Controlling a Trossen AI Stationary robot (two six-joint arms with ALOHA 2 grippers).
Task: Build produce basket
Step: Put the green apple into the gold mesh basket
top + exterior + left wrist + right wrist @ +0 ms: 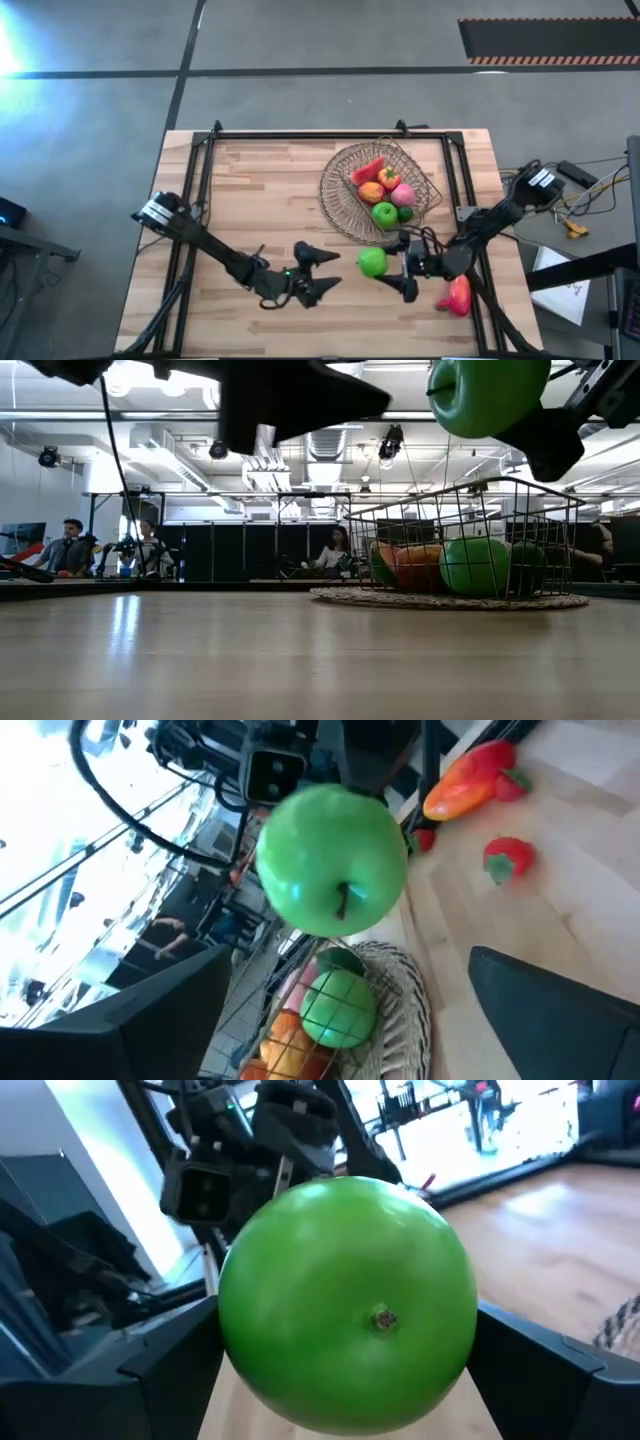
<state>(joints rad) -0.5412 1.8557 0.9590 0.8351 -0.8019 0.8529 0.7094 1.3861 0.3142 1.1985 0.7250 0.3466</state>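
Observation:
A green apple (372, 262) hangs in the air between my two grippers, held by my right gripper (388, 266), which reaches in from the table's right. My left gripper (335, 272) is open, just left of the apple, its fingers pointing at it without touching. The wire basket (345, 205) stands on a round woven mat (345, 597) at the table's far middle. It holds a red slice (368, 170), an orange pepper (372, 192), a pink piece (403, 194), a second green apple (384, 213) and a small dark-green one (405, 213). My right gripper pinches the green apple (345, 1315) between its two fingers (140, 1380), one on each flank (235, 1350). The fingers come in level from the table's right. The apple's blossom end (383, 1318) faces back toward my wrist, its stem (343, 905) toward the left gripper. The apple (487, 395) is lifted clear of the table.
A red-orange pepper (456, 296) lies on the table near the right front corner, under my right arm, and a small red strawberry (507, 858) lies close to it. Bare wood (250, 190) spreads across the table's left half. People sit in the room beyond the far edge.

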